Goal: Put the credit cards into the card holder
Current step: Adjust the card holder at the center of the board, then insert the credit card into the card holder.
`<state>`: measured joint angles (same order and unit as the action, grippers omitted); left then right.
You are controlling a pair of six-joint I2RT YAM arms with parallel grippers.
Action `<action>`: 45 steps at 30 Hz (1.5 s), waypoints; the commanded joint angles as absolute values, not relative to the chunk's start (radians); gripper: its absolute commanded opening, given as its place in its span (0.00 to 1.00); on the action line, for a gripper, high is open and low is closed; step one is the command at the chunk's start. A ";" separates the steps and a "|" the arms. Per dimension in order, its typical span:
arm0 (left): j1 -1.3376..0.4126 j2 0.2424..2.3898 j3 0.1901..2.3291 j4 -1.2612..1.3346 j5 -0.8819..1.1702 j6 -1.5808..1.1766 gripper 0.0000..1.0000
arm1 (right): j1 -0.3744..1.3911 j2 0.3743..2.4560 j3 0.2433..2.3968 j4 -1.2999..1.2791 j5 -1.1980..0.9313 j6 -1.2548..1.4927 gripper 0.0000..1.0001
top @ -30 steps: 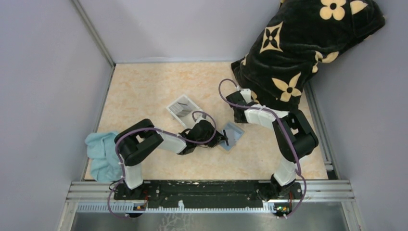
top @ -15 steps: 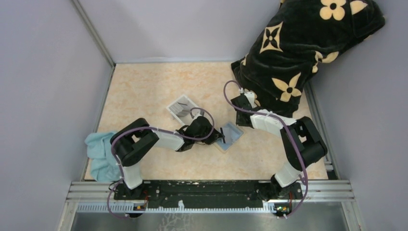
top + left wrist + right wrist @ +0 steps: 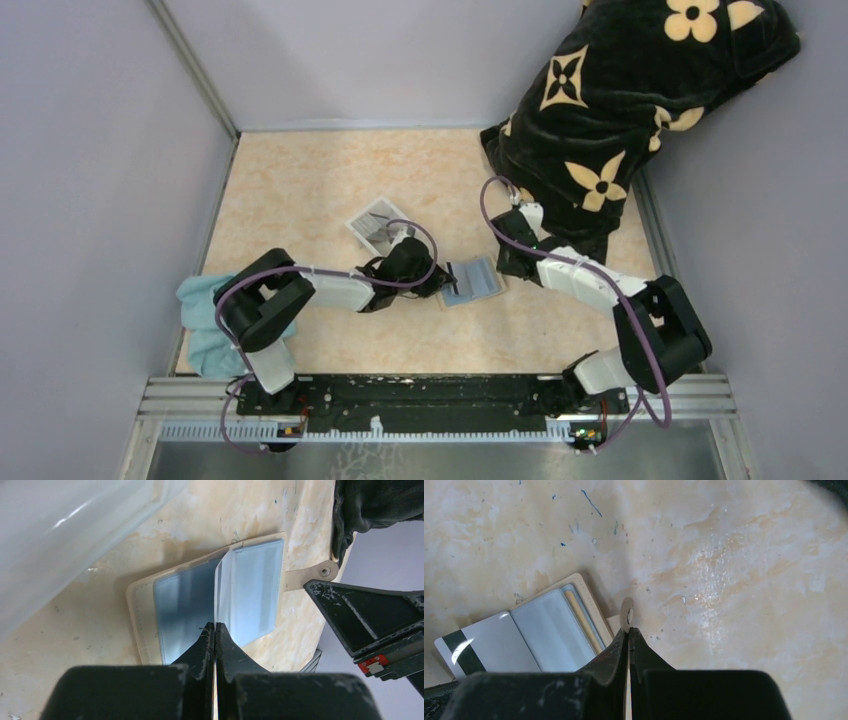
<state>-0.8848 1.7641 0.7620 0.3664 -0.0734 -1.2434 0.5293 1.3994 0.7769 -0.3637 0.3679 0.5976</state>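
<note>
1. The card holder [image 3: 470,281] lies open on the worktop [image 3: 300,180], blue-grey lining up. It sits further left and squarer to the arms than a second ago.
2. The left claw [image 3: 215,628] is clenched on a silvery card [image 3: 223,587], held on edge over the holder's fold.
3. The right claw [image 3: 629,631] is clenched on the snap tab [image 3: 627,613] at the holder's edge. That arm's elbow has swung outward since.
4. A tan-gold card [image 3: 580,616] shows in a pocket.
5. The clear tray [image 3: 375,225] sits just behind the left arm's wrist.
</note>
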 commanded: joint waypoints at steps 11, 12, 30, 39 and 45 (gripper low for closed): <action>-0.908 1.778 0.675 0.486 0.003 -1.290 0.00 | 0.592 1.311 0.701 -0.360 0.411 0.697 0.00; -0.907 1.778 0.667 0.500 0.012 -1.298 0.00 | 0.593 1.310 0.698 -0.359 0.411 0.699 0.00; -0.908 1.743 0.577 0.656 0.116 -1.397 0.00 | 0.606 1.313 0.675 -0.354 0.430 0.709 0.00; -0.906 1.698 0.561 0.679 0.099 -1.400 0.00 | 0.606 1.312 0.672 -0.355 0.432 0.708 0.00; -0.906 1.719 0.546 0.740 0.104 -1.415 0.00 | 0.606 1.308 0.670 -0.356 0.434 0.706 0.00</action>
